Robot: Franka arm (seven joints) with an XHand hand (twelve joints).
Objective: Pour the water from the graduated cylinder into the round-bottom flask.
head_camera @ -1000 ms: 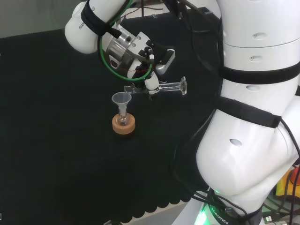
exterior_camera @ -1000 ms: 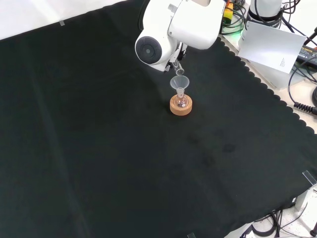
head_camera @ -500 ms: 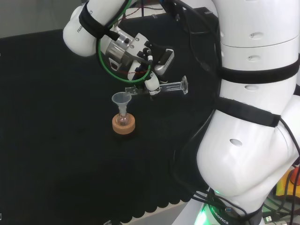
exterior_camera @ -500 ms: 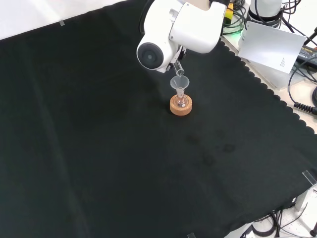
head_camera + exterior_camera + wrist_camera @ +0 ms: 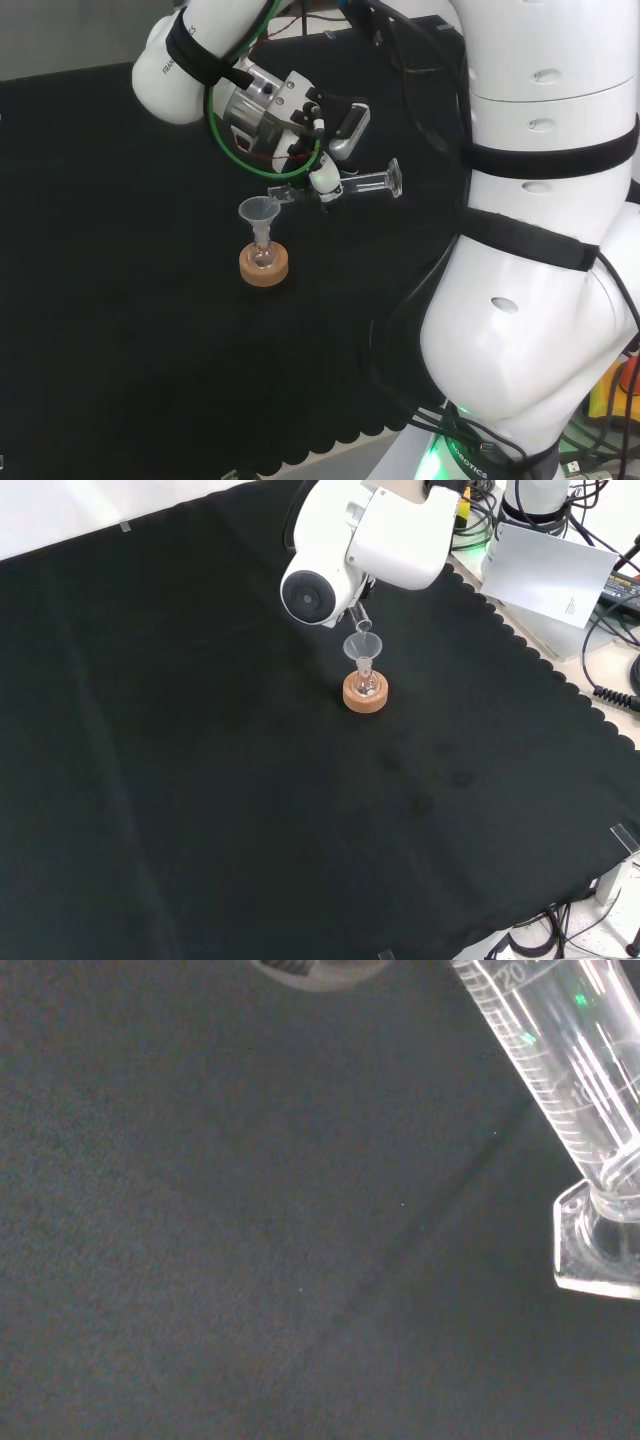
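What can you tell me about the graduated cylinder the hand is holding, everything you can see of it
The graduated cylinder is a slim clear tube, glass or plastic by its look, with white scale marks and a flat angular foot, seen close in the wrist view. It lies nearly level above the black cloth, tipped for pouring. The hand is curled round its middle. Its mouth is at the rim of the funnel in the round-bottom flask; its foot points toward the arm. I cannot tell whether water is in it.
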